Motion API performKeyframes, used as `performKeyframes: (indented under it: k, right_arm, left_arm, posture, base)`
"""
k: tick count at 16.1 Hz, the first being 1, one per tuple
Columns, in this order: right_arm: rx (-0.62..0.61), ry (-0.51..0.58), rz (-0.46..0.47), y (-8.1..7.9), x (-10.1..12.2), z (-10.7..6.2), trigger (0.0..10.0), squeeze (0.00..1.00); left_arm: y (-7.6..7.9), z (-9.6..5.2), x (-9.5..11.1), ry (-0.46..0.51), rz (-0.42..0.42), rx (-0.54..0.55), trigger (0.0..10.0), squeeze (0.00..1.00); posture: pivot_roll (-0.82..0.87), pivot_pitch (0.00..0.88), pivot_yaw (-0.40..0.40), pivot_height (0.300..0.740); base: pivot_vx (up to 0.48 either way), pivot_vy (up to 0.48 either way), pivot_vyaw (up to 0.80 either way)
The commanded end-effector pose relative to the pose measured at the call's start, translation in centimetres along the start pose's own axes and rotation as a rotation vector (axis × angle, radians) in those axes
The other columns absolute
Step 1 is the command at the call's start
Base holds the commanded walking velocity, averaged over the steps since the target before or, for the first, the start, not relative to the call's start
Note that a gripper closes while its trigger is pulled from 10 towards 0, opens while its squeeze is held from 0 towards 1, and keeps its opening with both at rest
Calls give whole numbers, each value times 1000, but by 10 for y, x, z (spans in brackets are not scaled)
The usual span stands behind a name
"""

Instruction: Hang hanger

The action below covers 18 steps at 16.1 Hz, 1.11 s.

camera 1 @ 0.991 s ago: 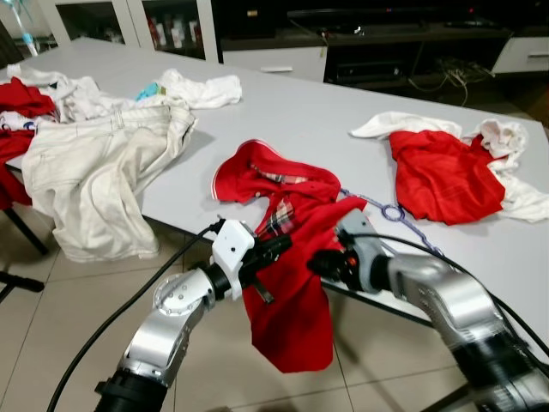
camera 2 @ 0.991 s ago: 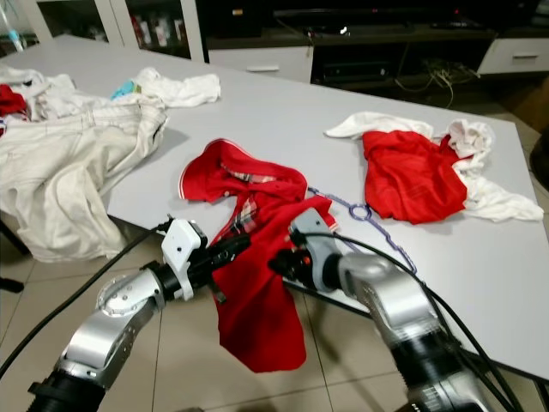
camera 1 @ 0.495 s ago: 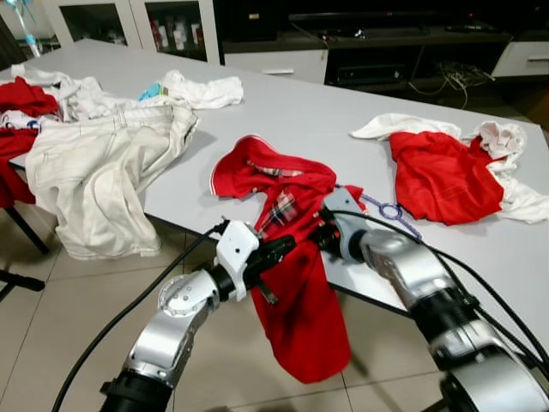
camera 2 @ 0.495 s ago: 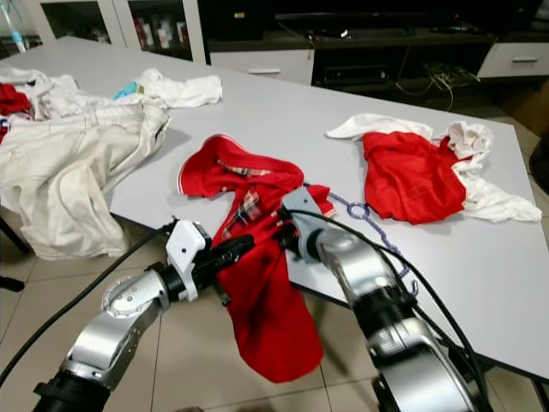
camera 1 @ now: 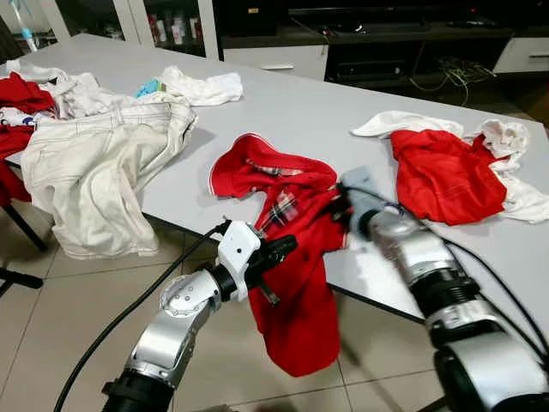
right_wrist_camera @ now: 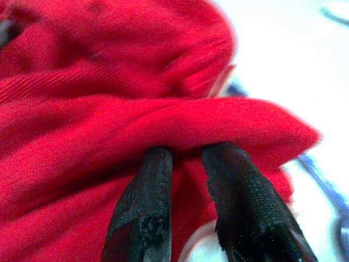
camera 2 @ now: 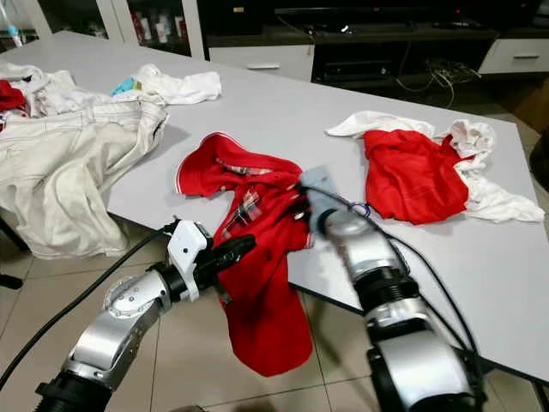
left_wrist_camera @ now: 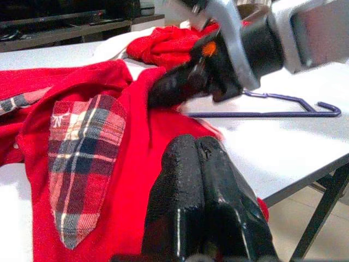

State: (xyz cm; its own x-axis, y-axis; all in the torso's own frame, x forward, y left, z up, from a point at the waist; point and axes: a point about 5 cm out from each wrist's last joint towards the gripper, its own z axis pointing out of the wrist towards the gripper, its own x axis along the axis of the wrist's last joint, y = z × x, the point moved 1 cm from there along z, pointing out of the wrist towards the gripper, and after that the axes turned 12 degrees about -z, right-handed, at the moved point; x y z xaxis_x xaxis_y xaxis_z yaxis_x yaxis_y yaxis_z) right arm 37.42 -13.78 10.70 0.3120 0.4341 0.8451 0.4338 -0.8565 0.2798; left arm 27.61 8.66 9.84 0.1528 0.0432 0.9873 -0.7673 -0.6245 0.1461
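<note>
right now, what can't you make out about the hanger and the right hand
- Hanger: the left wrist view shows one shoulder end; the rest lies under the red shirt and behind the right arm.
- Right hand: in the right wrist view its tip is buried in a shirt fold, so what it holds is hidden. It is blurred in both eye views.

You see soft matt red cloth shirt, thin glossy purple wire hanger, smooth matt grey tabletop.

The purple wire hanger lies flat on the grey table just behind the right gripper, partly under the red shirt, which drapes over the edge beside the left gripper.
</note>
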Motion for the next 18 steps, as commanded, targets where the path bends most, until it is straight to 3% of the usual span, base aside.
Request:
performKeyframes:
  k: [1,4,6,9,11,13,16,18]
  right_arm:
    - [-9,54,35,14,12,-8,10000,0]
    - [72,83,52,13,13,-17,10000,0]
    - [221,117,49,0,10,-33,10000,0]
    - [267,135,77,-2,7,-45,10000,0]
    - [383,124,139,-17,4,-53,10000,0]
    - [486,95,207,-37,0,-53,10000,0]
    - [469,15,243,-48,-13,-41,10000,0]
    - [512,29,268,-58,-6,-40,10000,0]
  left_arm:
    - [0,1,0,-6,11,-2,10000,0]
    - [0,2,1,-6,13,-7,10000,0]
    - [0,2,1,-4,12,-10,10000,0]
    - [-1,1,1,-3,11,-6,10000,0]
    - [-1,1,1,-2,11,-4,10000,0]
    - [-2,1,3,3,12,-1,10000,0]
    - [-3,-1,4,9,11,6,10000,0]
    - [-5,-4,4,14,10,18,10000,0]
  posture:
    - [-96,0,10,740]
    - [-100,0,11,740]
    - [-99,0,10,740]
    - [-97,0,10,740]
    - [-97,0,10,740]
    - [-97,0,10,740]
    - [-76,0,7,740]
    - [-69,0,5,740]
  base:
    - [0,0,0]
    - [0,0,0]
    - [0,0,0]
    - [0,0,0]
    - [0,0,0]
    - [0,0,0]
    - [0,0,0]
    - [0,0,0]
